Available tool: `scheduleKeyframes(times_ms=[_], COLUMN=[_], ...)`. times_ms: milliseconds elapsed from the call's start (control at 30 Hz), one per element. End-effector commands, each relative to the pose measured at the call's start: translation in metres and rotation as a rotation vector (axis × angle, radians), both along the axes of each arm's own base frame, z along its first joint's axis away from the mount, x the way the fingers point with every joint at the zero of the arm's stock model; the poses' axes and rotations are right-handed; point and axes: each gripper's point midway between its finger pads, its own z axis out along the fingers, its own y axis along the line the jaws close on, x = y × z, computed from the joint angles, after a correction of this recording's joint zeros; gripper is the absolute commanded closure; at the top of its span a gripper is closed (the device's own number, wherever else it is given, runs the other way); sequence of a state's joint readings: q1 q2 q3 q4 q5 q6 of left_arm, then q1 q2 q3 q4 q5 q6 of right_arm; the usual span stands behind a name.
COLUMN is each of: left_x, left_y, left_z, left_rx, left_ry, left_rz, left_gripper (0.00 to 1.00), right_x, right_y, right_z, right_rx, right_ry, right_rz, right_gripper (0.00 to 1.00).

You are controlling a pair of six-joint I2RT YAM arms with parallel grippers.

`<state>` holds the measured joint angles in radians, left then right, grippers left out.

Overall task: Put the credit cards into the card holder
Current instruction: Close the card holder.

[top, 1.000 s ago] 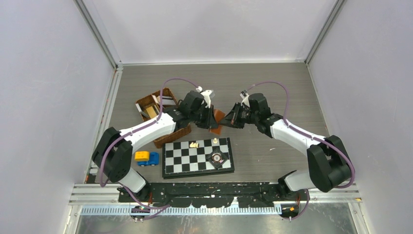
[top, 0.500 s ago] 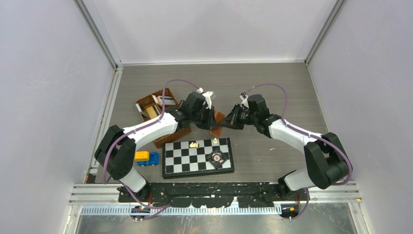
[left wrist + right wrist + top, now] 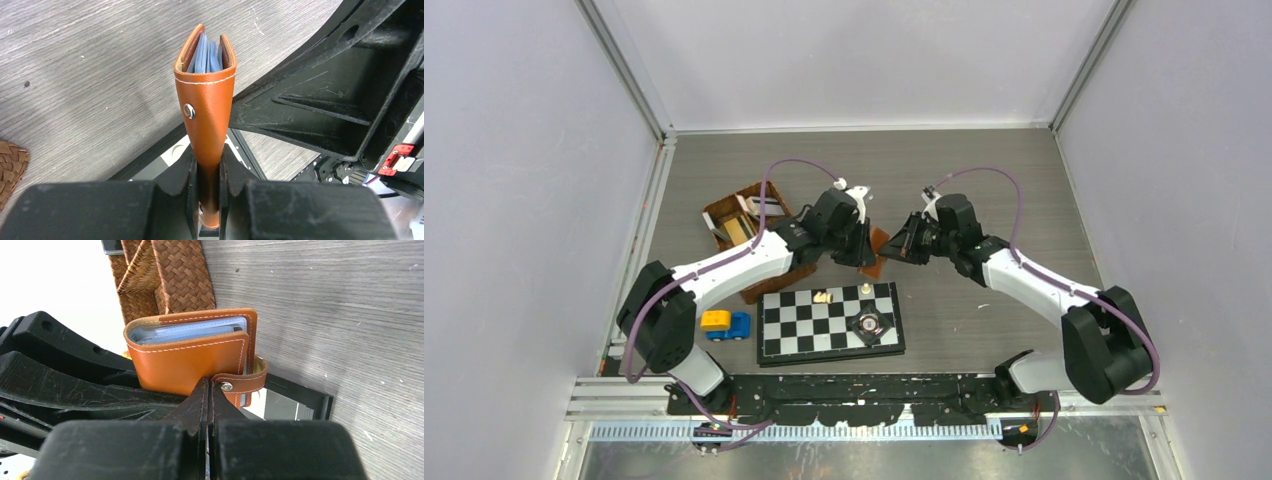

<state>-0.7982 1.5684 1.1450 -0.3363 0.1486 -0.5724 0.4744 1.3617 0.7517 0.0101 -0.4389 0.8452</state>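
Observation:
The tan-brown card holder (image 3: 878, 243) is held in the air between my two grippers, above the far edge of the chessboard. My left gripper (image 3: 206, 167) is shut on its folded spine end, with the holder (image 3: 205, 100) standing up from the fingers. Pale grey-blue credit cards (image 3: 204, 52) sit inside it, edges showing. In the right wrist view the holder (image 3: 190, 365) is closed over the cards (image 3: 185, 332). My right gripper (image 3: 208, 388) is shut on the end of the snap-tab strap (image 3: 243, 382), which loops round the holder's edge. No loose cards are in view.
A brown wicker basket (image 3: 776, 284) with flat items lies left of the grippers, partly under my left arm; it also shows in the right wrist view (image 3: 170, 275). A chessboard (image 3: 829, 322) with a few pieces lies near the front. A blue and yellow toy truck (image 3: 725, 323) is left of it.
My left gripper and the card holder have shifted a little to the right, along with the right gripper. Both grippers stay shut on the holder.

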Motion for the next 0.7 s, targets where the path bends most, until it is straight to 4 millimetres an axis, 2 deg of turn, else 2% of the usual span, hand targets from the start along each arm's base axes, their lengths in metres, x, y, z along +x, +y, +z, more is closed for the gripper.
scheduleKeyframes(times_ms=[0, 200, 300, 400, 567, 667], left_x=[-0.002, 0.003, 0.005, 0.008, 0.008, 0.007], left_y=[-0.021, -0.01, -0.004, -0.001, -0.001, -0.001], left_z=[0.069, 0.067, 0.065, 0.065, 0.063, 0.064], left_rx=[-0.144, -0.11, -0.088, -0.079, -0.075, -0.078], left_ry=[-0.098, -0.113, -0.119, -0.127, -0.124, -0.123], left_rz=[-0.022, 0.036, 0.068, 0.085, 0.087, 0.085], left_gripper=[1.0, 1.0, 1.0, 1.0, 1.0, 1.0], right_x=[0.002, -0.004, -0.006, -0.009, -0.01, -0.005], right_y=[-0.003, -0.014, -0.026, -0.035, -0.026, -0.026], right_z=[0.024, 0.045, 0.055, 0.057, 0.065, 0.062], right_rx=[-0.027, -0.07, -0.121, -0.161, -0.137, -0.175], right_ry=[-0.097, -0.134, -0.158, -0.155, -0.16, -0.14], right_rz=[0.009, -0.006, -0.035, -0.063, -0.093, -0.136], right_gripper=[1.0, 0.99, 0.88, 0.71, 0.52, 0.48])
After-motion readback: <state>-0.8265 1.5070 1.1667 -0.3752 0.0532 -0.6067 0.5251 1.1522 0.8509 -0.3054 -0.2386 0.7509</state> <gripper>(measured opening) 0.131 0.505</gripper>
